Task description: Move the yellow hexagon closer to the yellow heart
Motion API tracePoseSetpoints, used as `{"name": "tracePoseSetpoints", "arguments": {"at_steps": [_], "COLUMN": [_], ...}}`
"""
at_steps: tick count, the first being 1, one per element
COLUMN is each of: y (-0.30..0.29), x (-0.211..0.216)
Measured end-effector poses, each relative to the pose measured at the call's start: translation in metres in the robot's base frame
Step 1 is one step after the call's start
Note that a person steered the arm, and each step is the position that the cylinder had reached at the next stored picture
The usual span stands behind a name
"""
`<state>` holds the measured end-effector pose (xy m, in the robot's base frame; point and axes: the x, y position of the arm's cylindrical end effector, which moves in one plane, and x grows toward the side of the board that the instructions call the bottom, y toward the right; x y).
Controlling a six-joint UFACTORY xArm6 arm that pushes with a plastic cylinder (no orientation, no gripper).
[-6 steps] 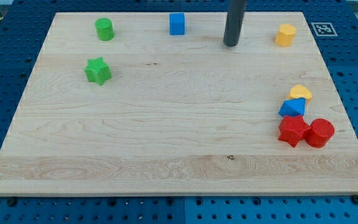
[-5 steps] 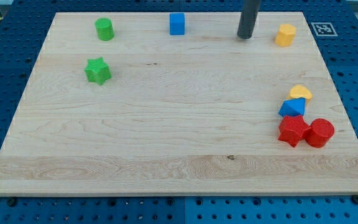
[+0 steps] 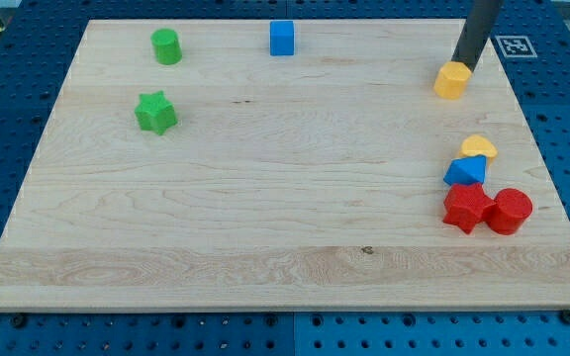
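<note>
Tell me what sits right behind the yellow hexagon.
My tip stands at the yellow hexagon's upper right edge, toward the view's top, apparently touching. The rod hides the board directly behind it.

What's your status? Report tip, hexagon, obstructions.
My tip against yellow hexagon's top-right edge. Yellow heart below it, apart. Nothing between them.

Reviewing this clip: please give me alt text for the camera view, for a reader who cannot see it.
My tip sits just above the yellow hexagon, at the wooden board's top right. Below lie the yellow heart, a blue block, a red star and a red cylinder. A green cylinder, green star and blue cube lie further left.
</note>
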<state>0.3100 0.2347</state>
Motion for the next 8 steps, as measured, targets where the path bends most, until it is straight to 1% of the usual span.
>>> {"name": "tracePoseSetpoints", "arguments": {"at_steps": [3,5,6,8], "y": [-0.04,-0.078,-0.076,-0.039], "x": [0.037,0.056,0.07,0.082]}}
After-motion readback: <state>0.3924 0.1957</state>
